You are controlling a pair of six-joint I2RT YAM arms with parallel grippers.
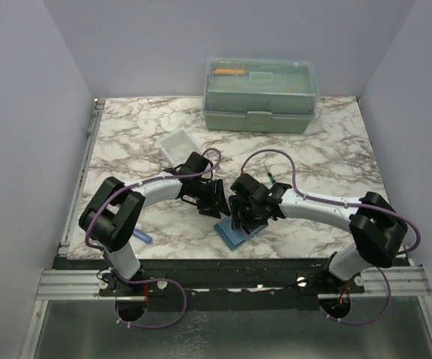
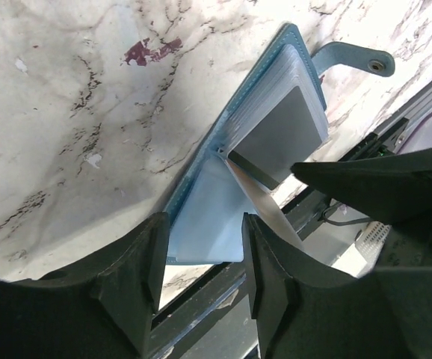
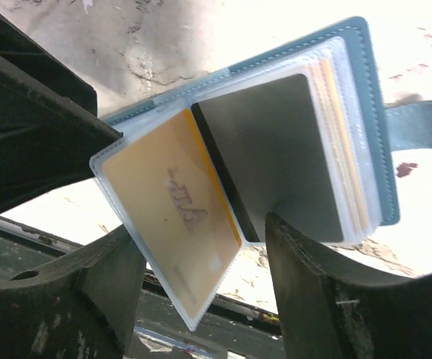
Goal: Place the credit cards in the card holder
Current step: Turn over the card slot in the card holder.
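Observation:
The blue card holder [image 1: 238, 232] lies open on the marble table near the front edge, between my two grippers. In the right wrist view its clear sleeves fan out: one raised sleeve holds a yellow-orange card [image 3: 171, 217], a dark grey card [image 3: 276, 157] lies flat beside it, and more yellow card edges [image 3: 339, 142] show in the stack. My right gripper [image 3: 205, 258] is open, with the raised sleeve between its jaws, not pinched. My left gripper [image 2: 205, 258] is open just short of a pale clear sleeve [image 2: 208, 213]. The grey card [image 2: 283, 131] shows there too.
A pale green lidded box [image 1: 261, 95] stands at the back. A white tray [image 1: 179, 144] lies behind the left gripper. A thin green-black pen [image 1: 276, 179] lies behind the right arm. A small blue object [image 1: 143, 237] lies at front left. The holder's strap [image 2: 354, 58] sticks out.

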